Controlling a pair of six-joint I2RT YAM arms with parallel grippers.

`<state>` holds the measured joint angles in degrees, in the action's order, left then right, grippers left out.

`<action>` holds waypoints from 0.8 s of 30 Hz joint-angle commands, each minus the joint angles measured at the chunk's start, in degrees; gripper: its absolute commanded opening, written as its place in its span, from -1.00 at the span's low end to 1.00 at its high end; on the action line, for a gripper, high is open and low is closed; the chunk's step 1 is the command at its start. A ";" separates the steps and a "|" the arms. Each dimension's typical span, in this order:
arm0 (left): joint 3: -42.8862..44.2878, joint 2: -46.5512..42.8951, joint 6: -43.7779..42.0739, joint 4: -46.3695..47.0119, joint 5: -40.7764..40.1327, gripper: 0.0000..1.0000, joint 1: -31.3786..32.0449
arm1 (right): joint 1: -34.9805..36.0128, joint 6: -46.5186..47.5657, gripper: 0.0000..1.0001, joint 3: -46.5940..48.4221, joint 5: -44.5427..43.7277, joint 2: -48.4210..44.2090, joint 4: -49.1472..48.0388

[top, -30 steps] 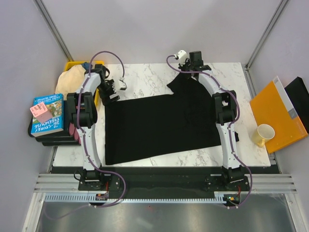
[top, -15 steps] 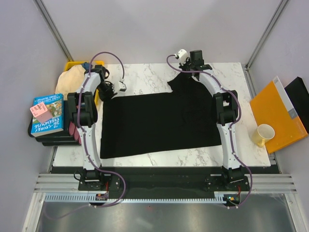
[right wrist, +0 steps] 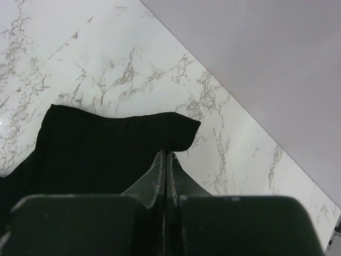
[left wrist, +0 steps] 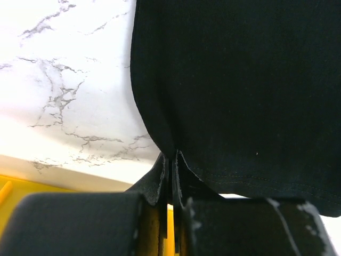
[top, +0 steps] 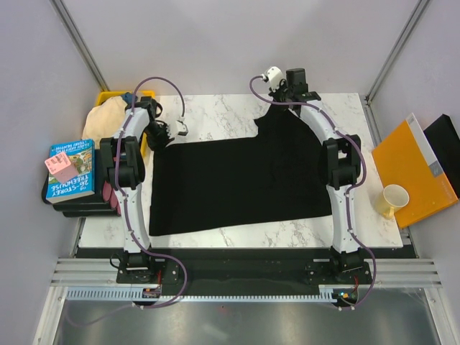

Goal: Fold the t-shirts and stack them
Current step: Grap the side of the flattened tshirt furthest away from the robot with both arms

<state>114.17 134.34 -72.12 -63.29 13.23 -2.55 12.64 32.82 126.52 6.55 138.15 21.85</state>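
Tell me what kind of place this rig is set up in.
Probably a robot test booth in a lab, not a home: plain grey partition walls close in the marble-patterned table, and the left arm and right arm are bolted beside metal rails at its near edge.

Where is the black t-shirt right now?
Top view: the black t-shirt lies spread mid-table between the arms, its far edge pinched by the left gripper and right gripper.
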 commanded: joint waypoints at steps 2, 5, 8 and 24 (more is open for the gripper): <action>-0.70 -2.33 -0.74 -0.43 1.97 -0.24 -0.27 | 0.45 -0.12 -1.00 -2.41 -0.57 -5.52 -0.58; -0.27 -1.28 -1.09 -0.52 1.97 -0.16 -0.27 | 0.45 -0.74 -1.00 -3.38 -0.57 -6.40 -0.58; 1.40 0.12 -0.75 -0.35 1.45 -0.07 -0.35 | 0.45 -1.00 -1.00 -4.08 -0.57 -6.93 -0.58; 3.52 -2.50 2.86 1.68 2.76 -0.96 -0.35 | 0.36 2.25 -1.00 -8.65 -0.57 -12.98 1.27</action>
<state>116.62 135.39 -71.37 -62.85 13.93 -2.55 12.80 33.47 118.61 5.50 131.24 22.00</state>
